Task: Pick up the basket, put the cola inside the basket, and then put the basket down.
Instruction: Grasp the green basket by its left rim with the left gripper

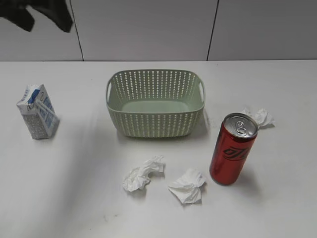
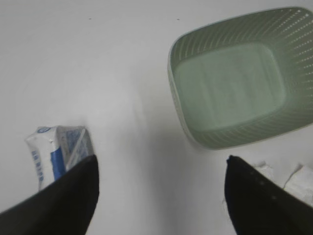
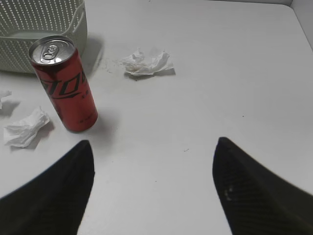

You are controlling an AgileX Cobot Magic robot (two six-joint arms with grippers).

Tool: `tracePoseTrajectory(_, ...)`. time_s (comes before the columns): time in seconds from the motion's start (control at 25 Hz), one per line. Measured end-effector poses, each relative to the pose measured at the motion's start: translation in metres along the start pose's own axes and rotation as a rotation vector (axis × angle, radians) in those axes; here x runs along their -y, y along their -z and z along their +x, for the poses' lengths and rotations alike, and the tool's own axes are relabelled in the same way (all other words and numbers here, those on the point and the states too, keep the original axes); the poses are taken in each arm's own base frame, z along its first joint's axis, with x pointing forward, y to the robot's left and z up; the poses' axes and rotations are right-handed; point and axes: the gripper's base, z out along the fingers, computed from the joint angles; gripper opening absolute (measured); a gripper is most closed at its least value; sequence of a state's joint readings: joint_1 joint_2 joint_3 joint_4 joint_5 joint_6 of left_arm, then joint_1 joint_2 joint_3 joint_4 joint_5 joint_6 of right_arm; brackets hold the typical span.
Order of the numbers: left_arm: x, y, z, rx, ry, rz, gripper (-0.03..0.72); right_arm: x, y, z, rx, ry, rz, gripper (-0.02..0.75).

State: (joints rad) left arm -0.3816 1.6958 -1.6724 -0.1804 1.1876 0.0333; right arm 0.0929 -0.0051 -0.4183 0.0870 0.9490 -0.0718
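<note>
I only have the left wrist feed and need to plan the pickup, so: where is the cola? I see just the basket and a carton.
Observer: The cola stands upright on the table, to the right of the basket and nearer the camera in the exterior view, apart from it.
Operator: Is anything holding it?
Observer: No. The right gripper is open with nothing between its fingers, and the can sits clear of it in the right wrist view.
Operator: Any clutter near the can?
Observer: Yes, crumpled tissue: one wad behind the can and two to its left, in front of the basket.
Operator: And my gripper?
Observer: The left gripper is open too, empty, above the table.
</note>
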Motion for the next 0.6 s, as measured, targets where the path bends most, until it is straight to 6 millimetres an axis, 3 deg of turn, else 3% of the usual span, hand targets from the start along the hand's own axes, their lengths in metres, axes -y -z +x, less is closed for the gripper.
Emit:
tracePoseTrajectory(0.28,0.006,-0.076,-0.028,-0.116,0.046,-0.008,0.608,0.000,0.000,0.000,0.000,0.000,0.000,0.585)
tracePoseTrajectory(0.6,0.007,-0.150,-0.038,-0.213,0.078,-0.091,0.592,0.000,0.000,0.000,0.000,0.000,0.000,0.585)
